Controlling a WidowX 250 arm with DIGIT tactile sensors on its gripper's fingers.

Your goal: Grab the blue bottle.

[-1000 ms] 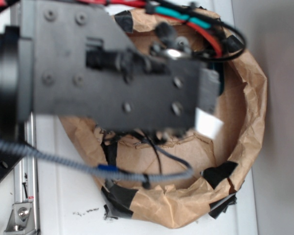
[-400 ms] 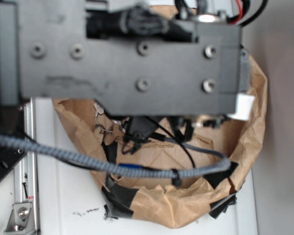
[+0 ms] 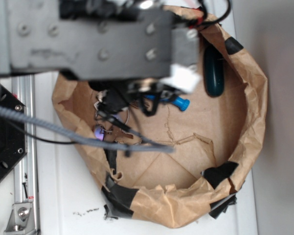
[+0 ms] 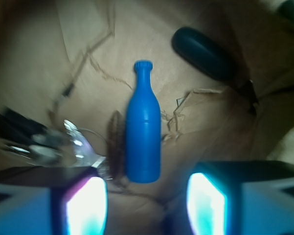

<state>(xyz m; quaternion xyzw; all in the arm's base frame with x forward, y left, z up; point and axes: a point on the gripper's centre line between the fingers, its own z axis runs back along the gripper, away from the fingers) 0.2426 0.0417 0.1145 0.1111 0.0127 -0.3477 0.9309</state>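
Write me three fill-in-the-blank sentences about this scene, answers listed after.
1. The blue bottle lies on its ____ on the brown paper.
2. In the wrist view, the gripper fingers stand ____, with the bottle's base between them.
3. The dark teal capsule lies nearer the bottle's ____ end than its base.

Answers: side; open; mouth

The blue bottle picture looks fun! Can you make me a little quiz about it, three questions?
1. True or false: the blue bottle lies flat on the brown paper.
2. In the wrist view, what lies up and right of the bottle? A) a red cup B) a dark teal capsule C) a spoon
3. Fill in: the gripper fingers are ____, one on each side of the bottle's base, not touching it.

Key: 1 true; 2 B; 3 open
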